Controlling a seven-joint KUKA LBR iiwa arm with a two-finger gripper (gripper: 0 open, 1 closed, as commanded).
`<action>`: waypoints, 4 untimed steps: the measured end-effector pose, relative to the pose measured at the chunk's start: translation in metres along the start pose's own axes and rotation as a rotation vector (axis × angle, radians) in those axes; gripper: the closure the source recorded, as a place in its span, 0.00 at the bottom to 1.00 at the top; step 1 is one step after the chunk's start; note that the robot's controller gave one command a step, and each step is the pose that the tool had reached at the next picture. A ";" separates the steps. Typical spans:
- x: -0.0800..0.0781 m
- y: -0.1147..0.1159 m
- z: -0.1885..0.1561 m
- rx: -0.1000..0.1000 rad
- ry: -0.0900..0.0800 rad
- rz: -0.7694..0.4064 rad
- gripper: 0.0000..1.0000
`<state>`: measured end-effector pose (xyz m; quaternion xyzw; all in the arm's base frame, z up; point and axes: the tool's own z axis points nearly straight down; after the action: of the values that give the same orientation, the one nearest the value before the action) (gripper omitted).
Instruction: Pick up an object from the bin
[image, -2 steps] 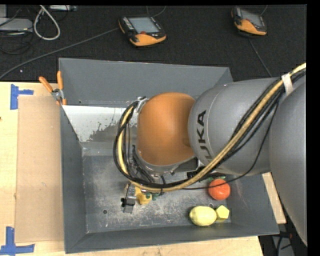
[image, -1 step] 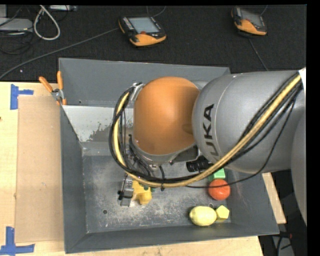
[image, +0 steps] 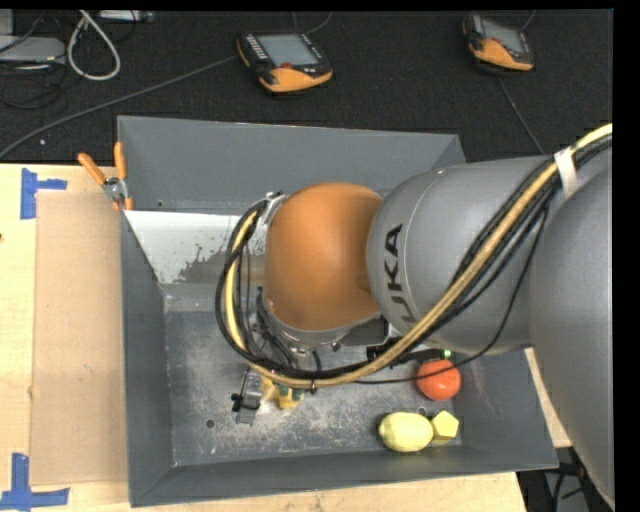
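**Gripper low over bare floor, three small things off to the view's right**

Nearest the camera is the arm (image: 470, 260), a thick, smooth grey link, rounded like a barrel, with black lettering on its side. It comes in from the view's right. At its end sits a glossy, dome-shaped orange cover (image: 315, 255). A bundle of black and pale yellow cables (image: 235, 290) loops round the dome's left side and runs back along the link.

Below the dome the gripper (image: 258, 395) hangs close to the floor of the bin (image: 200, 160), left of the floor's middle. It shows as small dark parts with a yellowish bit beside them. Whether it is wide, narrow or holding anything cannot be told from here. The floor beneath it is bare.

The bin is grey sheet metal with sloping walls. The far slope is lighter and speckled with dark marks, and the floor is dull and scuffed.

A round orange-red thing (image: 438, 381), smooth like a small ball or tomato, lies on the right part of the floor, just at the arm's lower edge. Nearer the front wall lies a pale yellow lemon-shaped thing (image: 404, 432). Against its right side is a small angular yellow block (image: 446, 427). All three lie well apart from the gripper.
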<state>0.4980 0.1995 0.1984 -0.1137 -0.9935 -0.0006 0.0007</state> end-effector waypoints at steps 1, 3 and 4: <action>0.007 0.010 0.060 -0.003 -0.003 0.089 0.00; -0.002 -0.005 0.030 0.002 0.001 0.175 0.00; -0.020 0.007 0.025 0.002 0.002 0.330 0.00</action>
<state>0.5191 0.2015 0.1730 -0.2753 -0.9614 0.0006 0.0020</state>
